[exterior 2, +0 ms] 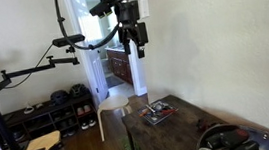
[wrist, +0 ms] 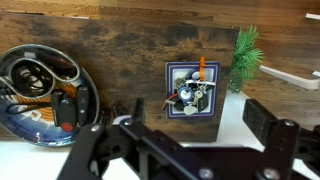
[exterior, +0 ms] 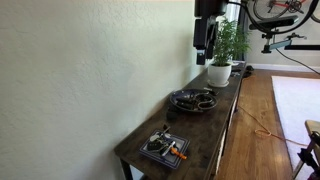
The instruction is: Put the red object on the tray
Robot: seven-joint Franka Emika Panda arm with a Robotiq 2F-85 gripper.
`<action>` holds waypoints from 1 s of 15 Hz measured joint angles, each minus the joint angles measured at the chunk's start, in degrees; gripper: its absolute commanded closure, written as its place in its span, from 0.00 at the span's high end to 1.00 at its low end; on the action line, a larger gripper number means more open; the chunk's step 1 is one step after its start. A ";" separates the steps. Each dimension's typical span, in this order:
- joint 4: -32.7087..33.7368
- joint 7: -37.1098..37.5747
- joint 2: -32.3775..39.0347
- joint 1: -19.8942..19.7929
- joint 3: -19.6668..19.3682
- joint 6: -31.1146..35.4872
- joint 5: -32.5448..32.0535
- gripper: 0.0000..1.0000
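So, the jaws are seen hanging high over the tabletop (exterior: 215, 125) in both exterior views, at the end of the arm (exterior: 207, 15), well clear of everything on it. In the wrist view they're spread wide, with nothing held between them. One dark finger (wrist: 100, 150) is seen low on the left and its partner low on the right.

The red object (wrist: 66, 107) is found lying in the round dish (wrist: 35, 52), toward the dish's right side as the wrist camera has it. It's mixed in with other small bits that can't really be made out. It's not on the tray, and it's small but can be picked out in one exterior view.

The tray (wrist: 168, 90) is sat mid-frame in the wrist view, to the right of the dish and apart from it, with bare wood between them. Some small clutter is carried on it, including an orange stick-like thing (wrist: 201, 70) pointing toward the tray's top edge. A potted plant (wrist: 245, 60) is seen just right of the tray there.

In an exterior view the tray (exterior: 165, 147) is placed near the close end of the tabletop, the dish (exterior: 193, 99) further along, and the plant (exterior: 220, 68) at the far end under the arm. From the opposite angle, the tray (exterior 2: 160, 113) is seen in an exterior view toward the far end and the dish (exterior 2: 227, 141) down at the lower right.
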 measured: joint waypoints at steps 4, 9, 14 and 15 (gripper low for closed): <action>0.22 -0.01 0.94 -0.08 0.13 0.26 -0.05 1.00; 0.44 -0.01 0.96 -0.08 0.15 0.25 -0.05 1.00; 0.43 0.25 3.06 -0.91 -0.11 0.80 -1.75 1.00; 0.46 0.29 4.04 -1.17 -0.24 1.45 -2.55 1.00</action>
